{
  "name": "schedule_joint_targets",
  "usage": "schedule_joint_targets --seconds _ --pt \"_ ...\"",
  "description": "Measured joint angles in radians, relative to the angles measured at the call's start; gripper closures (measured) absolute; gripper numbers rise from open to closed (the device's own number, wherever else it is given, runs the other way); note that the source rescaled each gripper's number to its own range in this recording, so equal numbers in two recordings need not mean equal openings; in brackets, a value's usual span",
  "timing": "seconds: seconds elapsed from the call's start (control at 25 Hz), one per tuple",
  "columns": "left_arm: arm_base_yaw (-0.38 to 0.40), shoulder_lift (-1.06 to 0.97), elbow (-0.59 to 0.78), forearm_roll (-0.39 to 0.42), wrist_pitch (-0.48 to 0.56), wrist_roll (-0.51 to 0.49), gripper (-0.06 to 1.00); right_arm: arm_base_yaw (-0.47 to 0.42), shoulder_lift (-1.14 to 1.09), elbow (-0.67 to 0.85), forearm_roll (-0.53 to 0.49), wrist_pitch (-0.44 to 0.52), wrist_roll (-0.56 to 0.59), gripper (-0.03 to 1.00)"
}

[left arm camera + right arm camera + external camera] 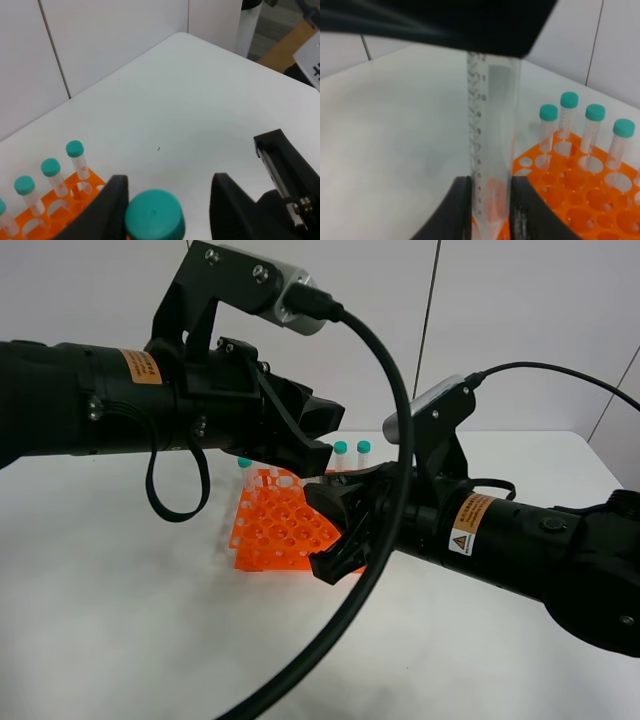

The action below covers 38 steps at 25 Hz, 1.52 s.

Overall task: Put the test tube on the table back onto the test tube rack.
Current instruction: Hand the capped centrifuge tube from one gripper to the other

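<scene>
Right wrist view shows the test tube (pixel 490 140) upright in the air, its pointed lower end pinched between the two fingers (pixel 457 210) of the right hand (pixel 491 182), which is closed on it. The tube is clear, looks empty, and carries a printed scale down its side. Its upper end runs up behind the dark body of the other arm. Just beside and behind it stands the orange test tube rack (pixel 570 200) on the white table (pixel 380 130). Four more capped tubes (pixel 595 112) stand upright in a row of holes along one edge of the rack, each clear with a teal cap, and the nearer holes are bare.

In the left wrist view the held tube's teal cap (pixel 154 215) sits between the fingers of the left hand (pixel 170 182). One finger (pixel 107 210) lies against the cap, with a gap to the other, so this hand stands part open around the cap and is not clamped on it. The same row of racked tubes (pixel 50 167) shows to the side.

From the high camera, the left hand (pixel 325 435) and the right hand (pixel 330 530) meet over the rack's (pixel 275 535) right edge, and the held tube itself is hard to pick out there
</scene>
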Motion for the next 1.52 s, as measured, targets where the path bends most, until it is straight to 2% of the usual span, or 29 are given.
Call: schedule_joint_targets --seconds 0.12,0.2,0.24,0.72,0.76,0.8,0.92,0.96,1.0,1.08,1.24,1.52 --pt "0.000 0.000 0.000 0.000 0.003 0.000 0.77 0.000 0.000 0.000 0.000 -0.023 0.000 0.97" --pt "0.000 0.000 0.000 0.000 0.003 0.000 0.93 0.000 0.000 0.000 0.000 -0.026 0.000 0.97" --pt "0.000 0.000 0.000 0.000 0.003 0.000 0.94 0.000 0.000 0.000 0.000 -0.026 0.000 0.97" --pt "0.000 0.000 0.000 0.000 0.004 0.022 0.94 0.000 0.000 0.000 0.000 -0.026 0.000 0.97" --pt "0.000 0.000 0.000 0.000 0.004 0.022 0.94 0.000 0.000 0.000 0.000 -0.026 0.000 0.92" --pt "0.000 0.000 0.000 0.001 0.004 0.025 0.94 0.000 0.000 0.000 0.000 -0.026 0.000 0.80" --pt "0.000 0.000 0.000 0.001 0.004 0.025 0.94 0.000 0.000 0.000 0.000 -0.026 0.000 0.33" --pt "0.000 0.000 0.000 0.001 0.004 0.025 0.94 0.000 0.000 0.000 0.000 -0.026 0.000 0.23" --pt "0.000 0.000 0.000 0.001 0.004 0.025 0.94 0.000 0.000 0.000 0.000 -0.026 0.000 0.18" --pt "0.000 0.000 0.000 0.001 0.004 0.025 0.94 0.000 0.000 0.000 0.000 -0.025 0.000 0.12" --pt "0.000 0.000 0.000 0.002 0.011 0.025 0.94 0.000 0.000 0.000 0.007 -0.012 0.000 0.09" --pt "0.000 0.000 0.000 0.002 0.019 0.025 0.94 -0.059 0.000 0.000 0.012 0.118 -0.002 0.09"
